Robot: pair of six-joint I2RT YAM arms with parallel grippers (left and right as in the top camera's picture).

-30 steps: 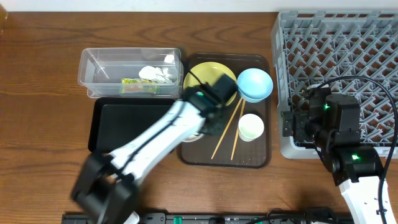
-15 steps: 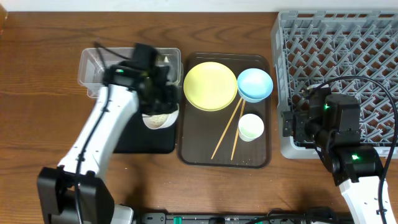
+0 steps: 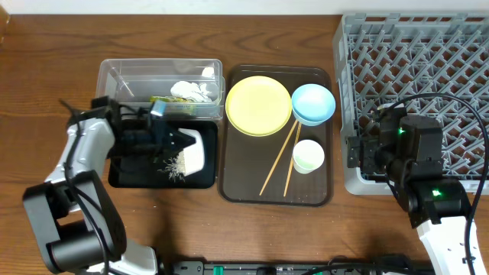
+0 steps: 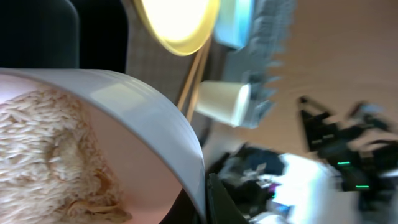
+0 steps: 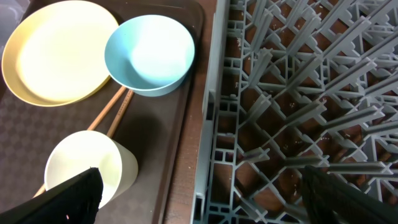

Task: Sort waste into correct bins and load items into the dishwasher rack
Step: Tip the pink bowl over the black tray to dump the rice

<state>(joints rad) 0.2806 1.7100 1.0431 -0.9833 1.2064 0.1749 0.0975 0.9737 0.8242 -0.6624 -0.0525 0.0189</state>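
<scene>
My left gripper (image 3: 166,145) is shut on the rim of the white bowl (image 3: 192,150) and holds it tipped on its side over the black tray (image 3: 128,180). Rice-like scraps (image 3: 174,166) lie on the tray below the bowl. In the left wrist view more rice (image 4: 43,155) sits inside the bowl (image 4: 124,106). The clear tub (image 3: 126,76) holds the green-yellow wrapper (image 3: 170,104) and white paper scraps (image 3: 191,90). The yellow plate (image 3: 258,105), blue bowl (image 3: 313,103), white cup (image 3: 309,156) and chopsticks (image 3: 279,160) lie on the brown tray (image 3: 306,195). My right gripper (image 5: 205,199) is open and empty at the grey rack's (image 3: 412,69) left edge.
The brown serving tray sits between the black tray and the rack. The right wrist view shows the cup (image 5: 93,165), blue bowl (image 5: 149,53), plate (image 5: 56,50) and the rack's upright pegs (image 5: 298,93). Bare wooden table (image 3: 46,92) lies to the left.
My left arm carried the white bowl from the brown tray leftward over the black tray and tipped it; rice now lies on the black tray. The right arm has not moved.
</scene>
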